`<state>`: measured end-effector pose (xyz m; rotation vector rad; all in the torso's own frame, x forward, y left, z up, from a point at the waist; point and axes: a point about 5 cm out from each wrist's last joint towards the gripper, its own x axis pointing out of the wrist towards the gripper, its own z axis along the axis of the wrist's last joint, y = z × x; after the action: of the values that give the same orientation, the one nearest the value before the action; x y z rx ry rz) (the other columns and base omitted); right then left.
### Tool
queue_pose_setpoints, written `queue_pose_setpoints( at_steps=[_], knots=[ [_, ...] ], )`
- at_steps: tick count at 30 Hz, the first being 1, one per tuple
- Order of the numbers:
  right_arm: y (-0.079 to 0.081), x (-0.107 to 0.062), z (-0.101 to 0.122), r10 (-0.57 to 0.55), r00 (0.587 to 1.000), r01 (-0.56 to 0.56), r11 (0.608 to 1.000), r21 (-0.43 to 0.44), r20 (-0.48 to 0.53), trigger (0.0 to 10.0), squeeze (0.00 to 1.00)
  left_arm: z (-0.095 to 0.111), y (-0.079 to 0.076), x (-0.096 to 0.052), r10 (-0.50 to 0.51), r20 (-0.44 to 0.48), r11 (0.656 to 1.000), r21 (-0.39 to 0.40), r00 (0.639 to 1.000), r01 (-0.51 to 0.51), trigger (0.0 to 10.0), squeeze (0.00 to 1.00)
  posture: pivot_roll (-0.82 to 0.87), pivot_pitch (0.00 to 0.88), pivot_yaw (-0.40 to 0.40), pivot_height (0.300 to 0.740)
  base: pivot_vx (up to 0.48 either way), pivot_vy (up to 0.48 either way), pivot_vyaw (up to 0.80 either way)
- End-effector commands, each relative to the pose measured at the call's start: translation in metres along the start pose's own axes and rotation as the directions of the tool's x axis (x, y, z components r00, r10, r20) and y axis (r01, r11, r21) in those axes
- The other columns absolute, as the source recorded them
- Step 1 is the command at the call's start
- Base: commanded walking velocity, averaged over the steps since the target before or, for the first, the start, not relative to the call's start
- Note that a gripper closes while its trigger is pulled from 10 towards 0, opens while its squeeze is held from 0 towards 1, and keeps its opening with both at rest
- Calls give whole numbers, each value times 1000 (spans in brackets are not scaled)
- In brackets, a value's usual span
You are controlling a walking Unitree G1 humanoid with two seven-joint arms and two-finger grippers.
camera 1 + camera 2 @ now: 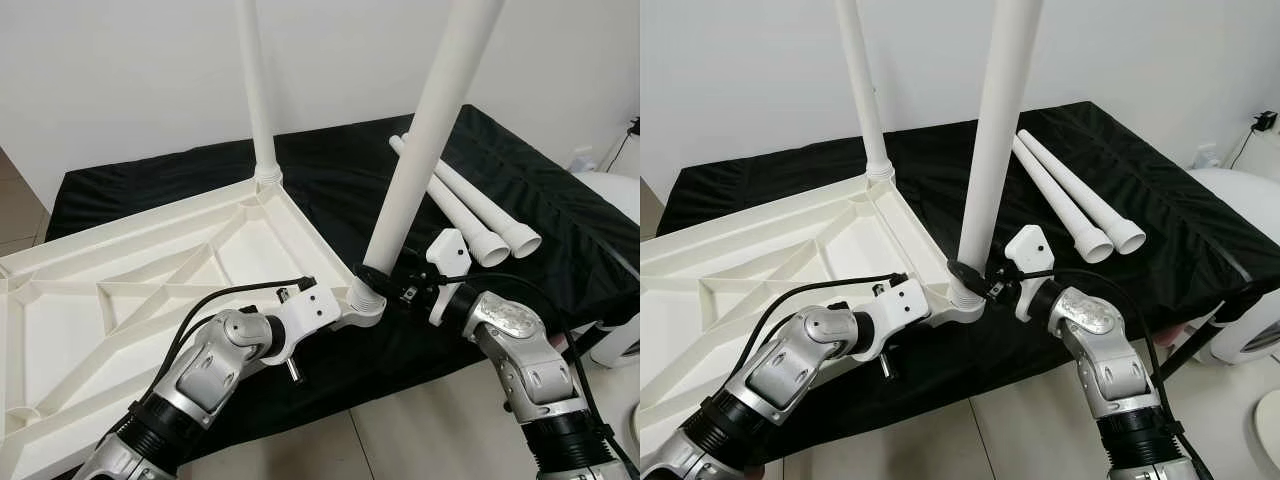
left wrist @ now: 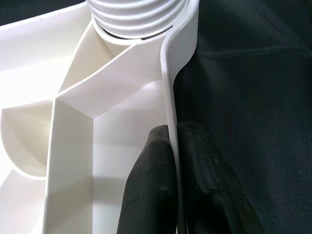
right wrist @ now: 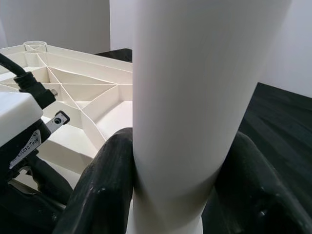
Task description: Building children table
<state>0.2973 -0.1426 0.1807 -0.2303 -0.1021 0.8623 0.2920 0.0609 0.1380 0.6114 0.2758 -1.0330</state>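
Right gripper (image 1: 975, 280) squeezed around the bottom of a tall white table leg (image 1: 992, 150), one black finger (image 3: 105, 190) on each side, right above the corner socket. Right arm bent at the elbow, reaching up and in from the low right.

Left gripper (image 2: 173, 185) pinched tight on the thin white rim of the upside-down tabletop (image 1: 130, 300), just beside that same corner; one finger (image 2: 151, 185) inside the rim, the other outside over the black cloth (image 1: 520, 190). Left arm stretched in from the low left, wrist near the corner.

Held leg leaning a little, standing in the near corner socket with ribbed threads. Second leg (image 1: 256, 90) standing up in the far corner. Two loose legs (image 1: 1070, 200) lying side by side on the cloth, well apart from the tabletop. Tabletop resting ribs-up on the cloth, partly hanging past the left edge.
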Motion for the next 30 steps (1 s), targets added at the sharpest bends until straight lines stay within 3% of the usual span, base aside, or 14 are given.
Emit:
queue_pose_setpoints(
  at_steps=[1,10,25,30],
  knots=[
    [3,-8,-41,-9,984,30,993,115,-176,10000,0,16,13,-9,89,76,995,48,993,-93,10000,0,-117,86,45,740,0,0,0],
    [-7,4,-33,29,984,-9,993,116,-174,10000,0,18,14,-9,87,79,994,53,993,-91,10000,0,-110,87,44,740,0,0,0],
    [-8,9,-40,65,979,-35,987,157,-194,10000,0,17,15,-11,94,77,994,48,993,-98,10000,0,-109,88,47,740,0,0,0],
    [-11,14,-39,46,983,-22,991,135,-180,10000,0,18,13,-11,88,81,994,51,993,-92,10000,0,-108,90,49,740,0,0,0]
  ],
)
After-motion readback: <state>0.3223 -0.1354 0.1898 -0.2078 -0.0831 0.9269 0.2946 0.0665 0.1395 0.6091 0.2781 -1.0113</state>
